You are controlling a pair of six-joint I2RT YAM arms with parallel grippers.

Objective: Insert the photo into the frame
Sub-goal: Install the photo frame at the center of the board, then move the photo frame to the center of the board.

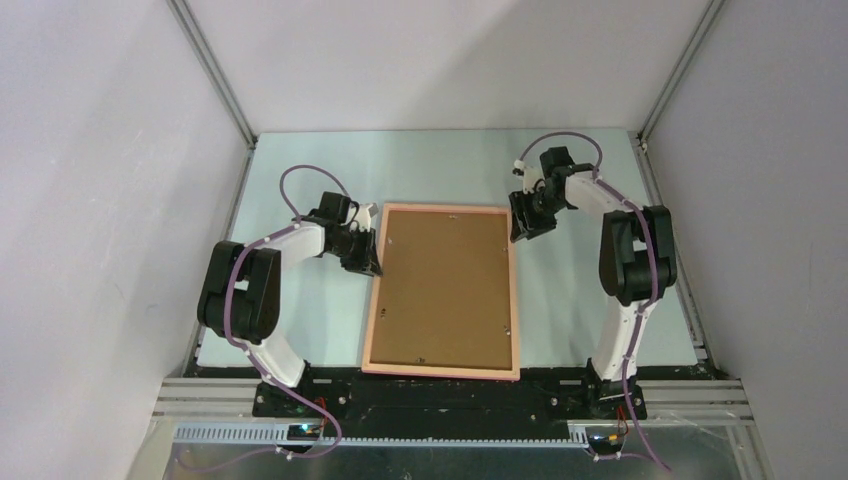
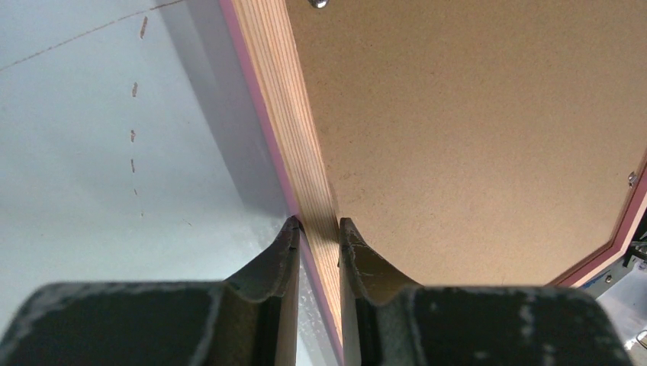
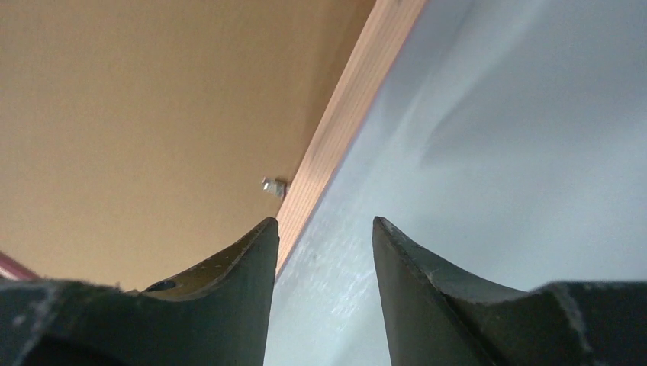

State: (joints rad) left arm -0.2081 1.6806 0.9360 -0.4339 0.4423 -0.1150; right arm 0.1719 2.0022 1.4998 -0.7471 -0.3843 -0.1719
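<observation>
Left wrist view, left gripper (image 2: 317, 225) clamped on the frame (image 2: 284, 99) rail, one finger outside over the table (image 2: 91, 191), the other inside against the board (image 2: 473, 137), right wrist view, right gripper (image 3: 324, 225) spread apart, only table between fingers, frame rail just beside one fingertip.

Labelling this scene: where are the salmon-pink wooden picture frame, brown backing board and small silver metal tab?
salmon-pink wooden picture frame (image 1: 440, 371): top view, near rail.
brown backing board (image 1: 445, 285): top view, its middle.
small silver metal tab (image 3: 273, 184): right wrist view, its middle.
</observation>
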